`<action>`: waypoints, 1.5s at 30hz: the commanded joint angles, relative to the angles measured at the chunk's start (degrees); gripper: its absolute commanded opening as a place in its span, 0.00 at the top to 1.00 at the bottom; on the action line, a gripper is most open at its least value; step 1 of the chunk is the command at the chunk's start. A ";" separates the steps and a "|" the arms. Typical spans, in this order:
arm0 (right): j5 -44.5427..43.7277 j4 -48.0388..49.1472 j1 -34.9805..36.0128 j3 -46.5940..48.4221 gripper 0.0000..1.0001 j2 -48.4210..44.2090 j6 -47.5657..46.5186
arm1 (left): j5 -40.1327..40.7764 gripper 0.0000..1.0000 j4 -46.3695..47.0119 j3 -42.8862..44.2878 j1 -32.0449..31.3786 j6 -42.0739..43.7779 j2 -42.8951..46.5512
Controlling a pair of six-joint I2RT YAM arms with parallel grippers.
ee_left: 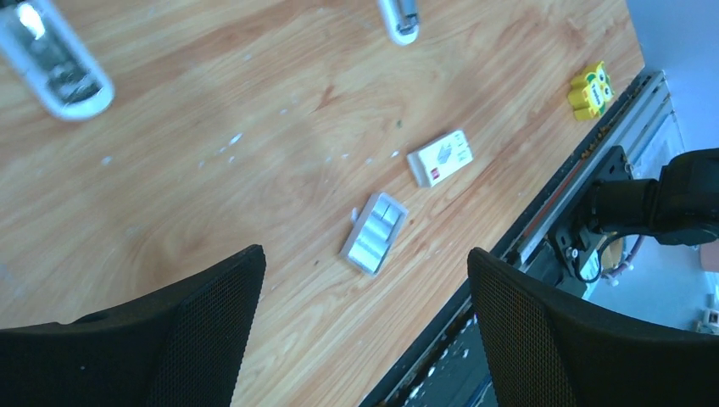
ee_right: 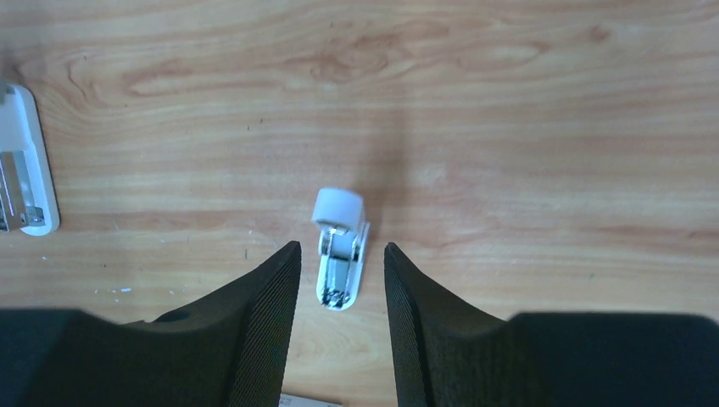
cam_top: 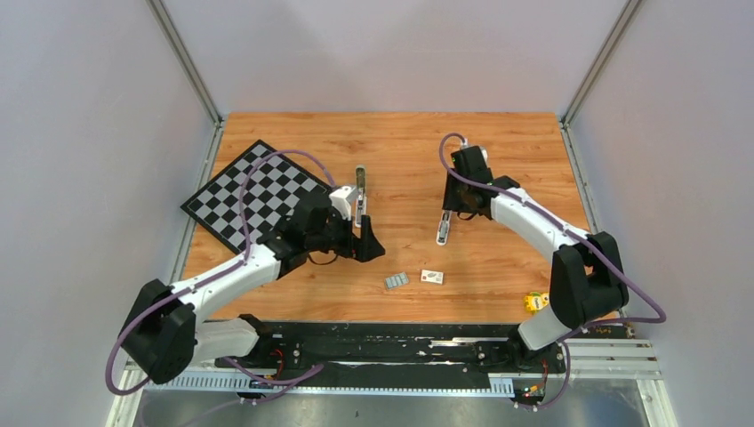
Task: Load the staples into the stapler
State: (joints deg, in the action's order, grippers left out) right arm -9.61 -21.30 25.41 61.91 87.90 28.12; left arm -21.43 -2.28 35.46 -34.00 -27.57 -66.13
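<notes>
Right gripper [ee_right: 341, 248]: part-open, above slim grey-silver metal stapler [ee_right: 341, 259]
Left gripper [ee_left: 365, 252]: wide, empty
Silvery staple strips [ee_left: 374, 233]: near tabletop's near edge

The small, slim grey-silver stapler [ee_right: 341, 253] is lying on the wooden table [cam_top: 498, 142], its metal inner channel showing. The short silvery-grey segmented staple strips [ee_left: 373, 233] are lying flat side by side, well apart from it, nearer the front edge.

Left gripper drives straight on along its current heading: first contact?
Probably the staples, lying centred ahead of the open left gripper; nothing shows between them. Depth is unclear from the wrist view.
</notes>
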 commanded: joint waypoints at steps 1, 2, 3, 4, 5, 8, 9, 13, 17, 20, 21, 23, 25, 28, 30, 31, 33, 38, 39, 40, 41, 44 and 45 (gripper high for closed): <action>9.46 -0.55 -5.87 2.86 0.55 0.04 -8.14 | 6.25 0.09 1.77 7.34 -5.13 1.09 -6.36; 11.12 -0.93 -6.71 3.42 0.52 0.64 -9.11 | 7.27 0.08 1.99 9.00 -6.30 1.29 -8.29; 11.82 -1.23 -7.29 3.63 0.49 1.03 -9.70 | 7.54 0.07 2.02 11.07 -7.29 1.41 -10.72; 12.29 -1.24 -7.91 3.54 0.47 1.24 -10.17 | 7.36 0.06 2.02 12.96 -8.10 1.42 -13.00; 12.55 -1.11 -8.37 3.24 0.46 1.35 -10.59 | 6.97 0.06 3.72 14.89 -8.77 1.08 -15.67; 13.90 -0.41 -9.41 2.36 0.46 2.45 -11.89 | 6.07 0.04 7.92 18.80 -10.29 -0.71 -23.24; 14.54 -0.19 -9.71 2.08 0.45 2.93 -12.06 | 5.51 0.04 9.11 19.88 -10.56 -1.45 -25.70; 19.36 3.00 -10.12 -0.41 0.46 3.67 -12.45 | 4.01 0.04 14.27 22.57 -10.83 -3.35 -34.62; 19.39 4.23 -10.12 -2.72 0.45 4.15 -12.55 | 3.60 0.07 16.77 24.55 -10.92 -3.69 -39.61; 19.64 5.39 -10.12 -3.87 0.45 4.73 -12.53 | 3.94 0.09 17.14 26.15 -10.91 -3.84 -42.57; 19.79 5.82 -10.12 -4.13 0.46 4.87 -12.41 | 3.83 0.11 17.71 26.50 -10.91 -4.12 -43.36; 19.69 6.50 -10.12 -4.82 0.46 5.08 -12.10 | 3.47 0.15 18.87 27.21 -10.94 -4.72 -44.72; 19.44 7.47 -10.12 -5.56 0.46 5.09 -11.95 | 3.27 0.17 19.97 27.71 -10.91 -5.34 -45.98; 18.62 8.08 -10.12 -5.99 0.46 5.34 -12.08 | 2.65 0.21 21.70 28.67 -10.91 -6.42 -48.01; 17.67 8.08 -10.09 -6.22 0.46 5.53 -12.16 | 2.18 0.25 22.92 28.98 -10.91 -7.07 -49.02; 17.19 8.30 -10.04 -6.42 0.47 5.53 -12.16 | 1.87 0.27 23.54 29.12 -10.91 -7.41 -49.59; 17.03 9.21 -10.03 -6.91 0.49 5.80 -12.06 | 1.66 0.31 24.40 29.30 -10.91 -7.95 -50.24; 17.35 9.41 -9.94 -6.80 0.51 6.84 -11.81 | 1.44 0.38 25.31 29.89 -10.91 -8.46 -51.67; 17.30 9.52 -9.94 -6.96 0.51 6.92 -11.78 | 1.40 0.38 25.31 30.06 -10.91 -8.46 -51.96; 17.34 9.63 -9.94 -7.10 0.51 6.98 -11.72 | 1.34 0.39 25.38 30.27 -10.92 -8.46 -52.22; 17.30 9.80 -9.89 -7.33 0.51 7.02 -11.75 | 1.31 0.40 25.40 30.41 -10.92 -8.43 -52.44; 17.08 10.17 -9.70 -7.88 0.51 7.11 -11.53 | 1.39 0.43 25.31 30.89 -10.91 -8.54 -53.19; 17.06 10.28 -9.61 -8.08 0.51 7.07 -11.53 | 1.34 0.43 25.36 31.03 -10.91 -8.55 -53.45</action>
State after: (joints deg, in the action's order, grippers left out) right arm 8.51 -11.66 16.23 55.16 94.13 16.62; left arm -19.73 21.41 64.84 -44.51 -36.03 -117.60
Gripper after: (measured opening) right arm 0.489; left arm 0.578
